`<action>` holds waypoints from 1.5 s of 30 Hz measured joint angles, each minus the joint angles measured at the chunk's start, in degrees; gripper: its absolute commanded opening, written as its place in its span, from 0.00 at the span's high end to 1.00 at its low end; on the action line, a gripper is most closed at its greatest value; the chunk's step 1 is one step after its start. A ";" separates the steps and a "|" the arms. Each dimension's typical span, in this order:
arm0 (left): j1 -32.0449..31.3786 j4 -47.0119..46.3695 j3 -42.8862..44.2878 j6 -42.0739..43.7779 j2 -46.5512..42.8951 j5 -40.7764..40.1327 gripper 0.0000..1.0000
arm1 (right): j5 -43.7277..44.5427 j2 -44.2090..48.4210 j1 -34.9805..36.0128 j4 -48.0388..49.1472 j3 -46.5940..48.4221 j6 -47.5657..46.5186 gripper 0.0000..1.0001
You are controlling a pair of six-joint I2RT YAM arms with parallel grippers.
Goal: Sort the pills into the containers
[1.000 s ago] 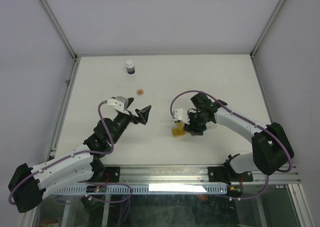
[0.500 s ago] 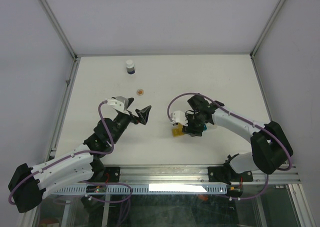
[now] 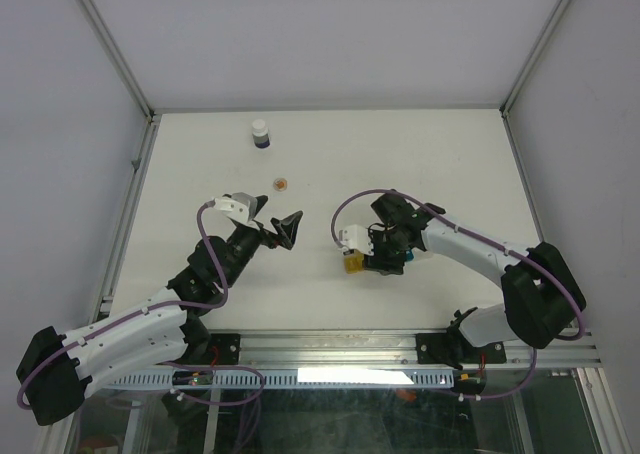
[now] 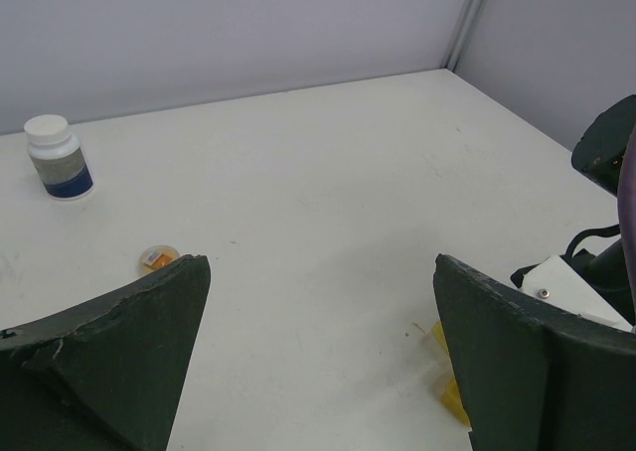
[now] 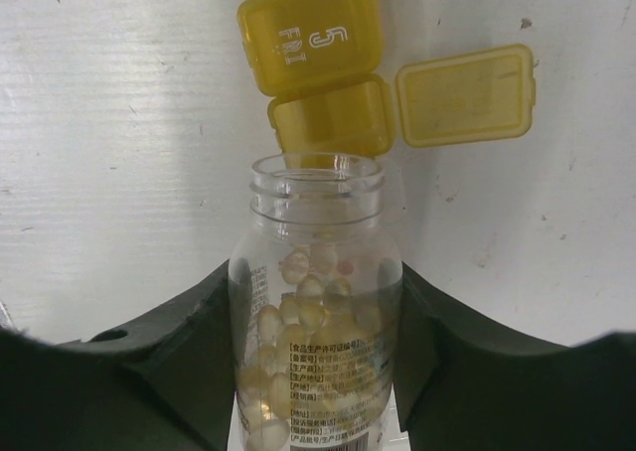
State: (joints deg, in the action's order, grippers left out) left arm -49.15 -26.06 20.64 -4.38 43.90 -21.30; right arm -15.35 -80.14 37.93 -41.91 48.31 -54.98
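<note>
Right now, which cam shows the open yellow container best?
Right wrist: the open yellow container is close up, lid flipped aside, just past the bottle's mouth. Top external shows a yellow speck; left wrist, a sliver.

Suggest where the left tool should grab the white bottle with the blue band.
Grip the white bottle across its body at the blue band, below the cap, coming in level from the near side. It stands upright with bare table around it, and the open left tool points roughly that way.
</note>
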 measured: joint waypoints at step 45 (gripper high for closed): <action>0.00 0.00 0.00 0.09 -0.04 -0.33 0.01 | 1.11 -1.86 0.11 -2.71 1.92 0.90 0.91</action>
State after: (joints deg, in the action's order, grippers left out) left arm -49.15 -26.06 20.64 -4.29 43.86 -21.63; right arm -14.24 -82.00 38.04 -44.62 50.24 -54.08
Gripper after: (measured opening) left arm 0.990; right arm 0.546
